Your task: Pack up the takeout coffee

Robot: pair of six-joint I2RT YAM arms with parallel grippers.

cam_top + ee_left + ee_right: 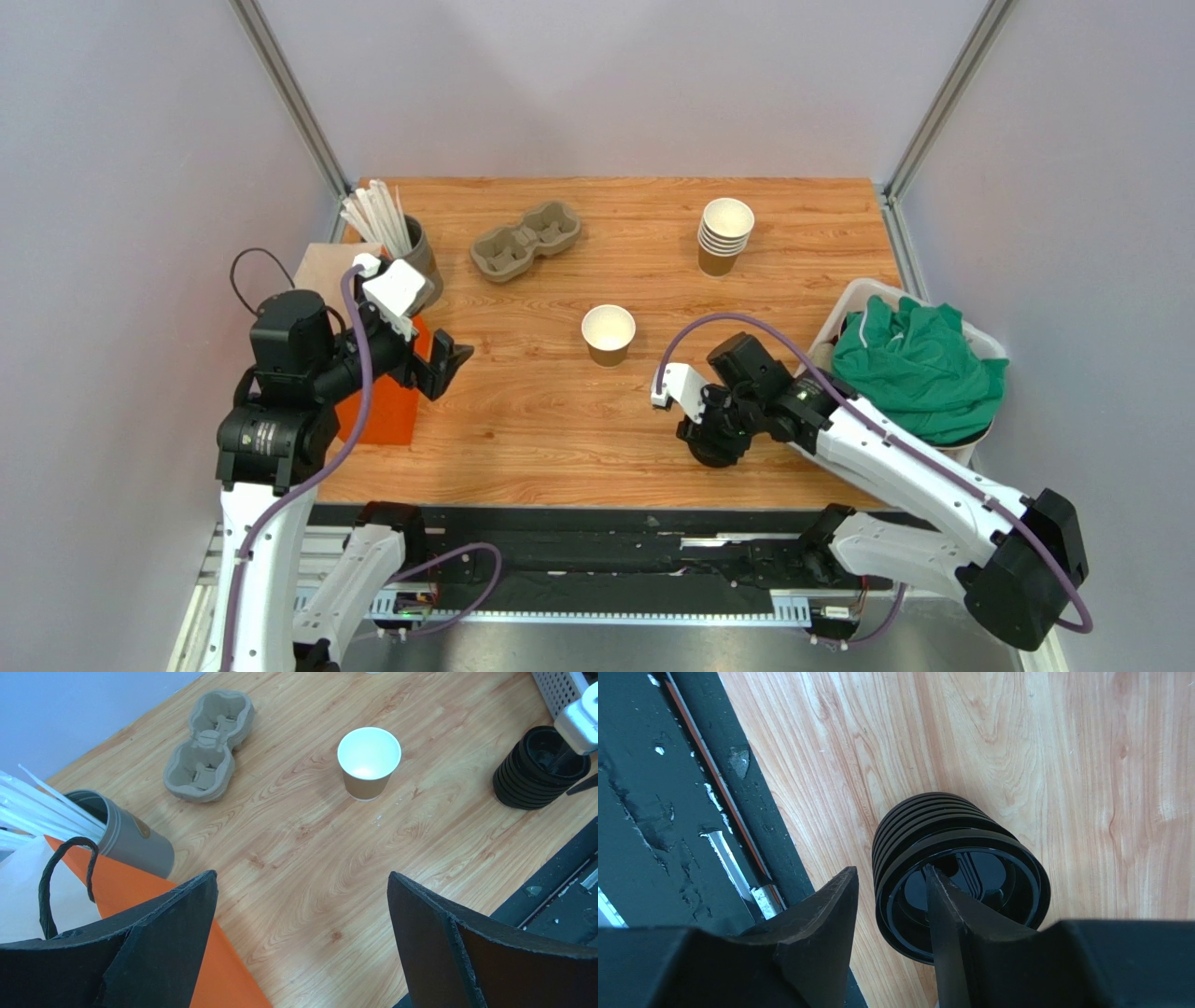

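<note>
A single brown paper cup (608, 333) (368, 759), white inside and lidless, stands upright mid-table. No lidded takeout coffee is in view. A stack of black lids (718, 445) (537, 766) (927, 812) sits near the front edge. My right gripper (713, 424) (889, 871) is down on it, one finger inside the top lid and the other outside, with a narrow gap left at the outer finger. My left gripper (446, 361) (302, 876) hangs wide open and empty above the table by the orange bag (379, 403) (210, 973).
A pulp cup carrier (526, 241) (207, 745) lies at the back, with a stack of lidless brown cups (724, 234) to its right. A holder of white straws (407, 259) (130, 836) stands at back left. A white basket (856, 297) with green cloth sits at the right edge.
</note>
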